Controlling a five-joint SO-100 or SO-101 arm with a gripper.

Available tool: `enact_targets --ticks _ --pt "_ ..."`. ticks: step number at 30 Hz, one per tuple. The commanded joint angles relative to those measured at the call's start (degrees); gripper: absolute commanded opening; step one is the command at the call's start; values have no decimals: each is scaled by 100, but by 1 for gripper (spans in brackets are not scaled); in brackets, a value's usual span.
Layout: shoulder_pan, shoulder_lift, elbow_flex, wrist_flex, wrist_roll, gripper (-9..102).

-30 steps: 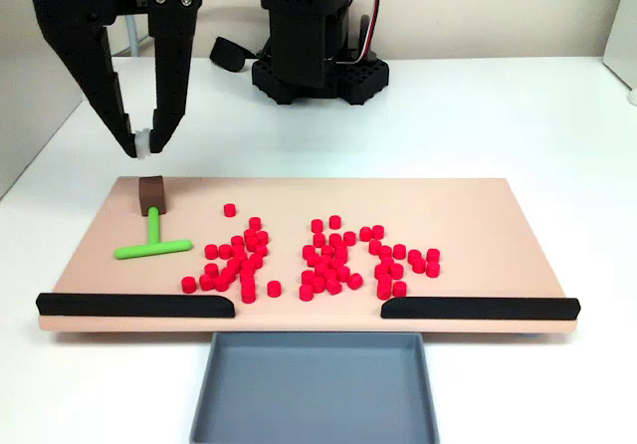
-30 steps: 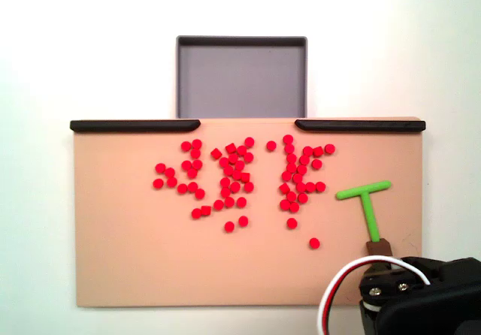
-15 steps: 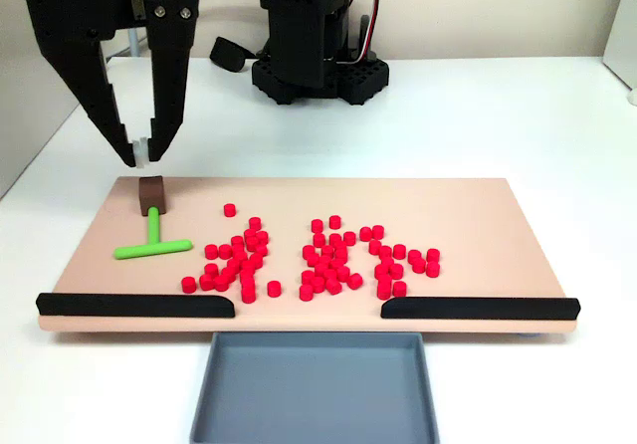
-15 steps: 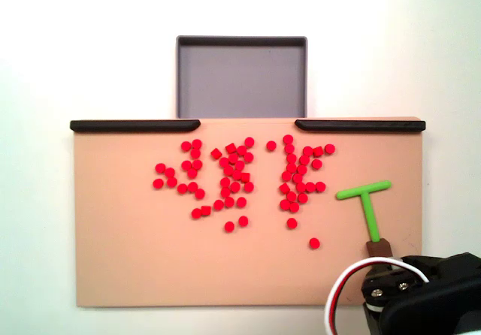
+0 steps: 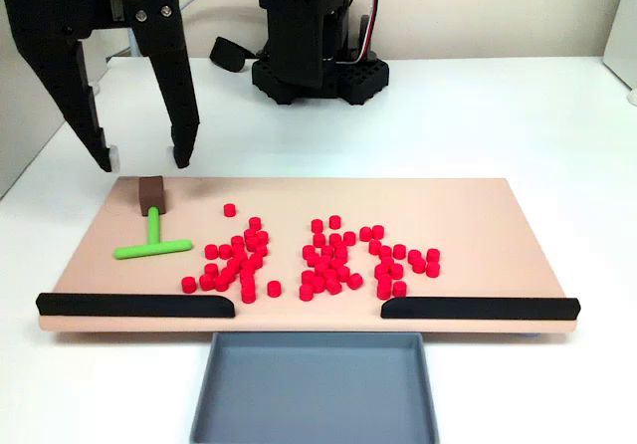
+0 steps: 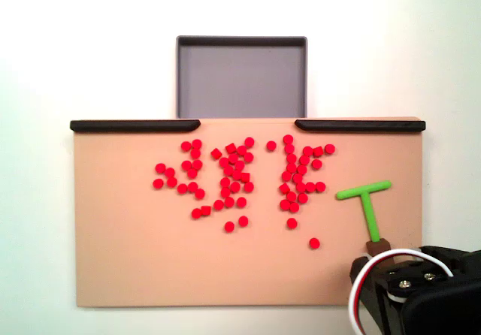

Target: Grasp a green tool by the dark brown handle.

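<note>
The approach is judged to be in hand: the gripper [image 5: 141, 159] is held partly open and empty above the dark brown handle [image 5: 150, 195], nothing being touched. The green tool [image 5: 152, 240] is seen lying flat on the tan board [image 5: 468, 215], its handle near the board's far left corner in a fixed view. A straight descent is called for next, with one finger set on each side of the handle before closing.

In a fixed view, green tool [image 5: 151, 242] lies on board [image 5: 478, 200], left of cylinders [image 5: 314, 260].
</note>
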Motion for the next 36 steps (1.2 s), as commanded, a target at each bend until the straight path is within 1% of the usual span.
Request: enact_targets --ticks 1,36 --pt "35 53 -35 -26 26 18" --pt "-132 -519 -35 -26 70 14"
